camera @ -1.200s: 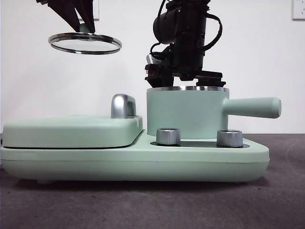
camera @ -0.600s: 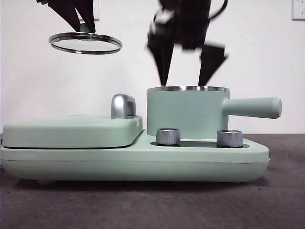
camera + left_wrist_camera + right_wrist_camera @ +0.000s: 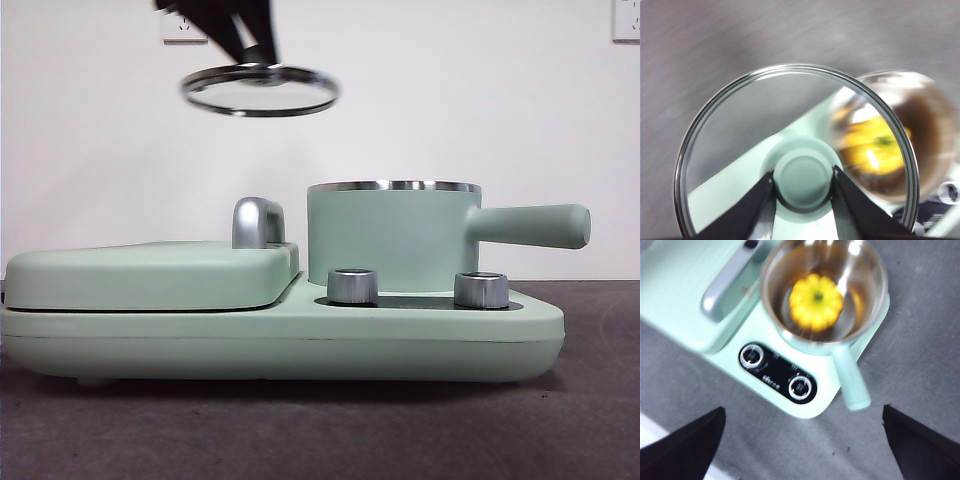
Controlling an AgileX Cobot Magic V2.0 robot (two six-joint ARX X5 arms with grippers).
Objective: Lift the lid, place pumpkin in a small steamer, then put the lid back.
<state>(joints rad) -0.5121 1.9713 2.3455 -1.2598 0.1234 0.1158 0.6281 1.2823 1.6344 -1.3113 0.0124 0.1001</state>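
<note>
- The left tool is clamped on the small mint-green knob of the lid, one black jaw pressed to each side of the knob.
- In the front view the lid hangs high in the air, roughly level, at about 10 o'clock from the small steamer and well apart from it.
- The right tool is high above the appliance with its jaws spread wide apart, holding nothing.
- The pumpkin sits inside the steamer's steel bowl, stem up, close to the middle.
- The steamer stands on the mint-green cooker base, its long handle pointing to 3 o'clock in the front view; two steel dials sit below it.
- Judgement: the lid is glass with a steel rim, so it is stiff, fairly light, smooth and breakable. The knob is the only sound place to grip. It should be lowered level so the rim seats without knocking.
- Judgement: only replacing the lid remains.
</note>
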